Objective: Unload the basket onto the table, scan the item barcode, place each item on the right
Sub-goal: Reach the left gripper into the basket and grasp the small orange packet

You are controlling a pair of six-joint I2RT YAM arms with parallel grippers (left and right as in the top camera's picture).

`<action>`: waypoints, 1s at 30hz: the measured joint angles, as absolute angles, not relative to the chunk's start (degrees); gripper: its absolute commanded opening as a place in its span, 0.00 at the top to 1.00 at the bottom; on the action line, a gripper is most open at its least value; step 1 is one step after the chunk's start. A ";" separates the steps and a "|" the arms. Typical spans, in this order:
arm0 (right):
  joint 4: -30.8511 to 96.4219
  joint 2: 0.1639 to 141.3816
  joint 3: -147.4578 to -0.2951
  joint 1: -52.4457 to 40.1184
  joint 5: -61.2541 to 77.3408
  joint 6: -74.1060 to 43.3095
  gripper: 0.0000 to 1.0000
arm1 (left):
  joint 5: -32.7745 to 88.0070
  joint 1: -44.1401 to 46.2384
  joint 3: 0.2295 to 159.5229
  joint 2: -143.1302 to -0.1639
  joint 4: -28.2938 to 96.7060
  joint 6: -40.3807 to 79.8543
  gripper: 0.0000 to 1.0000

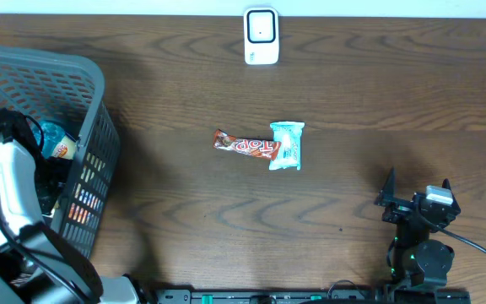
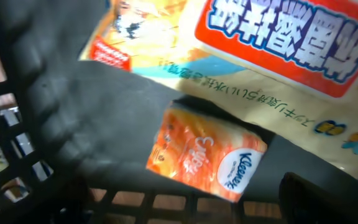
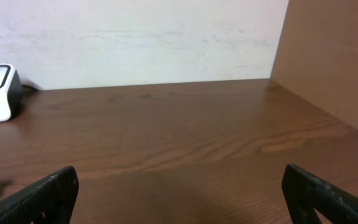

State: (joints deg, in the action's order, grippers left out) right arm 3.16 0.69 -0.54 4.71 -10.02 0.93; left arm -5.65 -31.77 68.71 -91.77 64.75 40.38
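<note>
The left gripper hangs spread inside the grey mesh basket, pinching nothing. Just below it lies an orange tissue pack, soft, flat and glossy, touching a large crinkly snack bag. I judge the pick is the step in hand: come down squarely across the pack's short width, close on its edges and keep clear of the mesh wall; film that slick may slip. The right gripper rests spread and empty over the wood-grain table; the white scanner stands at the far edge, well apart from a candy bar touching a teal sachet.
</note>
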 measured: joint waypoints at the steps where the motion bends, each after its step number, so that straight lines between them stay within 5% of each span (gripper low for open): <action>1: 3.16 0.69 -0.54 4.71 -10.02 0.93 0.01 | -5.37 -31.75 68.58 -92.27 64.29 40.18 0.02; 19: 3.16 0.69 -0.54 4.71 -10.04 0.93 0.01 | -1.80 -31.70 54.06 -92.58 47.18 36.12 0.00; 22: 3.16 0.69 -0.54 4.69 -10.04 0.93 0.01 | -1.48 -31.70 53.10 -91.92 45.43 36.03 0.21; 30: 3.16 0.69 -0.54 4.71 -10.02 0.93 0.01 | -1.45 -31.66 52.86 -91.81 46.11 35.83 0.54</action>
